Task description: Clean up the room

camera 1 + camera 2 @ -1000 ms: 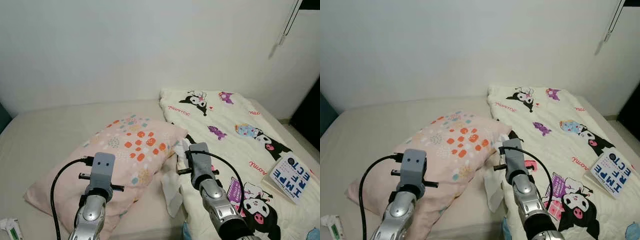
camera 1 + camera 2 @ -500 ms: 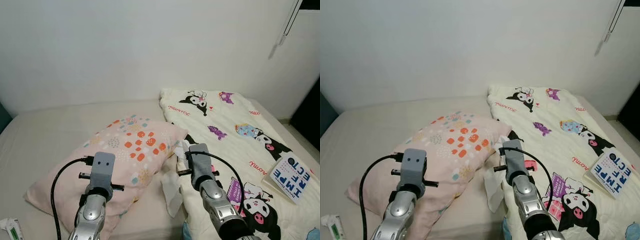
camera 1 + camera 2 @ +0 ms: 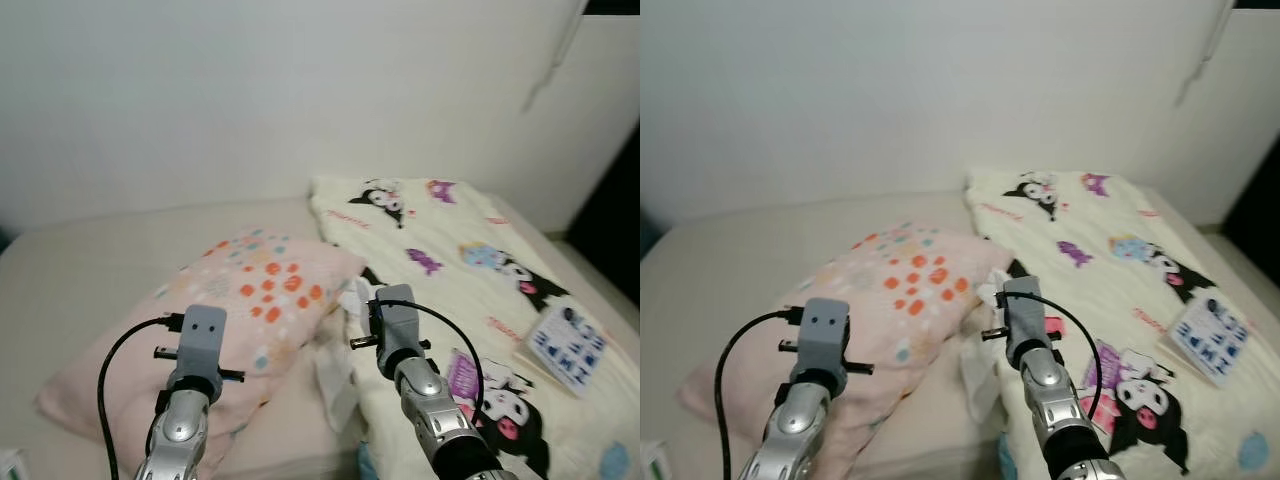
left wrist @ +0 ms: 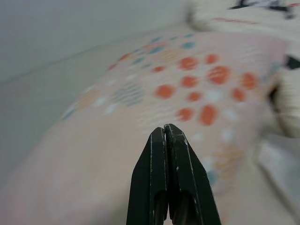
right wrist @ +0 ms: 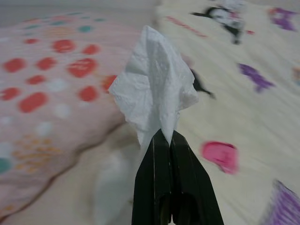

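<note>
Right claw [image 5: 164,140] pinched shut on a tissue [image 5: 153,89], held up between pillow [image 3: 250,300] and quilt [image 3: 470,270]. Best kept clamped firm (tail hangs loose) and carried level to a bin. Left claw [image 4: 166,136] closed, empty, above the pillow.

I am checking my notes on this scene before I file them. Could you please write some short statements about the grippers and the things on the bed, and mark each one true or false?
1. The right gripper is shut on a white tissue. True.
2. The left gripper holds a corner of the pillow. False: its fingers are shut on nothing, above the pillow.
3. The pillow is pink with orange and teal spots. True.
4. A book lies on the pillow. False: it lies on the cartoon-print blanket, at the robot's right.
5. The blanket is plain white. False: it is printed with cartoon characters.
</note>
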